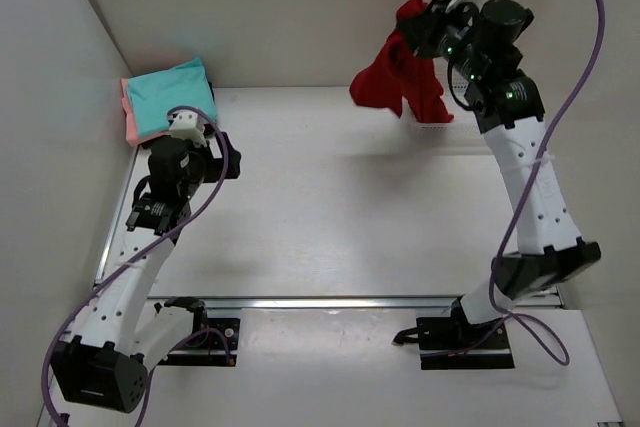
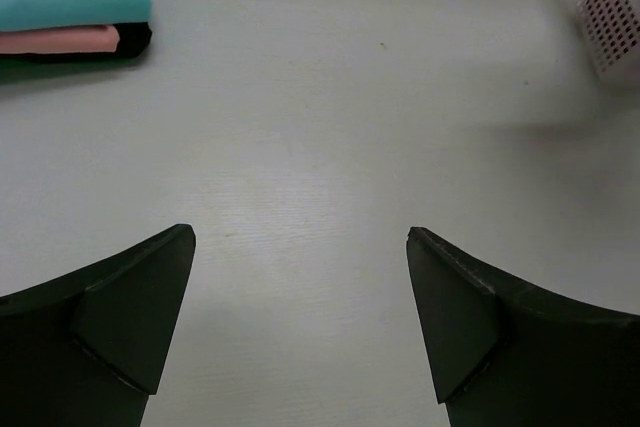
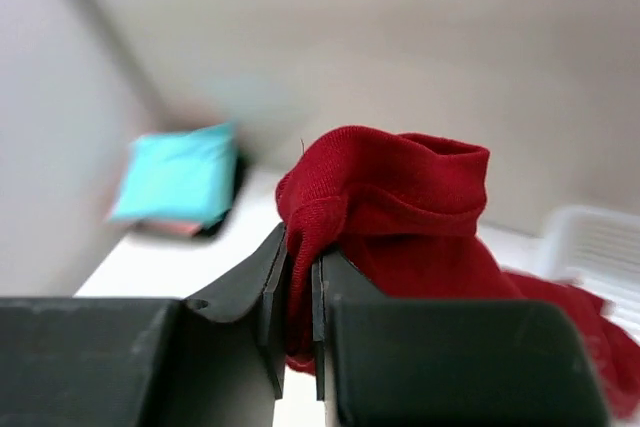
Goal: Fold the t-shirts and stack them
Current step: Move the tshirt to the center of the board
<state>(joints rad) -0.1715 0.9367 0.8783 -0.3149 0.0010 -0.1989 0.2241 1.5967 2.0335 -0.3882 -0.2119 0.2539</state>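
I can read no words, numbers or signs in any of my views. The red t-shirt [image 1: 388, 77] and the teal t-shirt [image 1: 170, 92] look like plain cloth with no print on the sides I can see. The white basket [image 2: 610, 7] shows me no label or brand.

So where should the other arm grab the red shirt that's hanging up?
The loose bottom-left corner of the red shirt, coming from the left. The right jaws pinch a bunched top fold, so the rest droops free, and that corner faces the open side.
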